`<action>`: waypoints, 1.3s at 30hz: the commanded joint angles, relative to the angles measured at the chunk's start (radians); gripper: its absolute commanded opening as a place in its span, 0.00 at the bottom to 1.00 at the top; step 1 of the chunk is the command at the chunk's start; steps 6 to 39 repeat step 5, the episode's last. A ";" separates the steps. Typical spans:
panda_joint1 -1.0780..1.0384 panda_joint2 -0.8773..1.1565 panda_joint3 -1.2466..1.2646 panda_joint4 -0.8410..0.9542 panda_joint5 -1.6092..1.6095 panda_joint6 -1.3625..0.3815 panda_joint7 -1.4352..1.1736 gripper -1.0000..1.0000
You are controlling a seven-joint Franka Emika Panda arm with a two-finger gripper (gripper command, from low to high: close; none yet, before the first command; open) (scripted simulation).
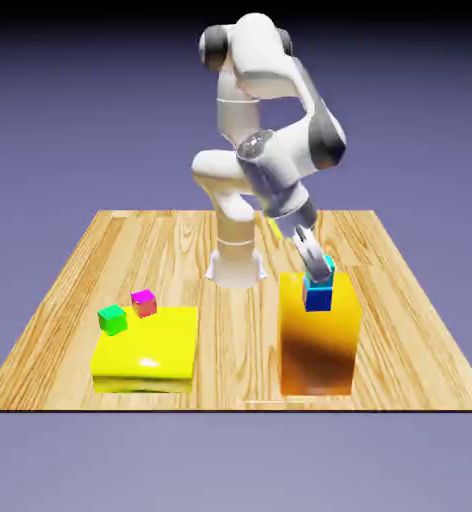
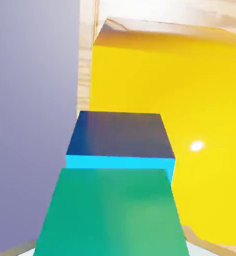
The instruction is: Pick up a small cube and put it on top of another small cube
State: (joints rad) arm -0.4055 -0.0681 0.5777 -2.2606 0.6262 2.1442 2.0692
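The small cube point(image 1: 328, 267), teal, sits on top of another small cube point(image 1: 317, 297), bright blue, which rests on a tall orange block point(image 1: 318, 345) at the exterior view's right. My gripper point(image 1: 320, 268) reaches down around the teal cube, a finger on either side of it. In the hand view the teal cube point(image 2: 110, 215) fills the bottom, and the blue cube point(image 2: 120, 136) shows just beyond it. Only slivers of grey finger tips point(image 2: 21, 248) show at the bottom corners. Whether the fingers press on the teal cube or stand off it does not show.
A low yellow block point(image 1: 148, 350) lies at the exterior view's left, with a green cube point(image 1: 112, 319) and a magenta cube point(image 1: 143, 301) at its far edge. The wooden table point(image 1: 410, 330) ends just in front of the orange block's front.
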 commanded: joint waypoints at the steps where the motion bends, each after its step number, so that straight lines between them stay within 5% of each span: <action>1: -0.008 -0.020 -0.011 0.021 -0.005 -0.043 0.004 1.00; 5: -0.036 -0.083 -0.044 0.090 -0.019 -0.183 0.018 1.00; 39: -0.036 -0.083 -0.044 0.090 -0.019 -0.183 0.018 1.00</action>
